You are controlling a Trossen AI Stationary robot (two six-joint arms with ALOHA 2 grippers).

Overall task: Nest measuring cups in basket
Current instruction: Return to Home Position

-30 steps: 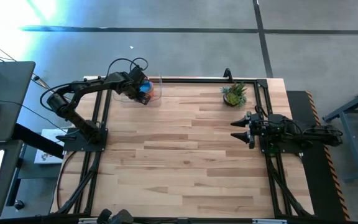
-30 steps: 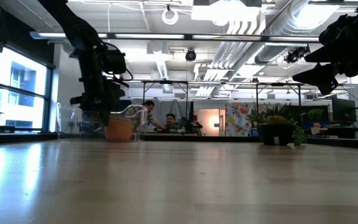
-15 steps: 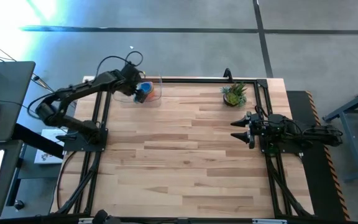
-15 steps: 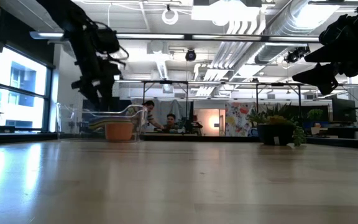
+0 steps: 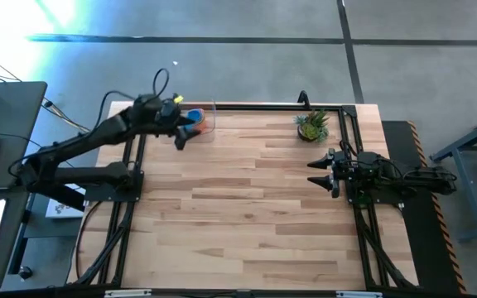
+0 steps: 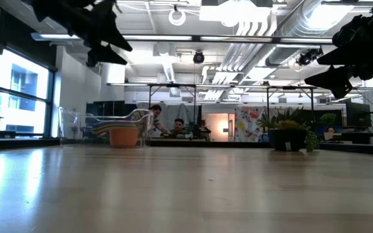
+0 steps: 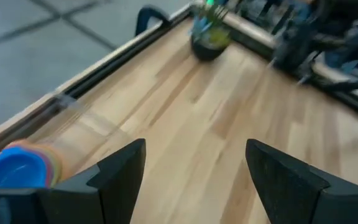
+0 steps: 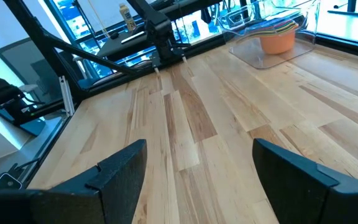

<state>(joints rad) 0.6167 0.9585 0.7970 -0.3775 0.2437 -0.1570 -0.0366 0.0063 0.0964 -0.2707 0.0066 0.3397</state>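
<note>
Measuring cups [image 5: 191,123] sit nested in 1 stack inside the basket [image 5: 209,115] at the bench's [image 5: 247,207] far-left corner, job seemingly done; left pincer [image 5: 180,138] hovers nearby, spread and empty, right pincer [image 5: 313,172] likewise parked.

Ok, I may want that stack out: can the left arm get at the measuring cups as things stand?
Probably yes: the left gripper hangs open above the basket, whose top is open, and nothing covers the measuring cups. The right gripper waits far off.
</note>
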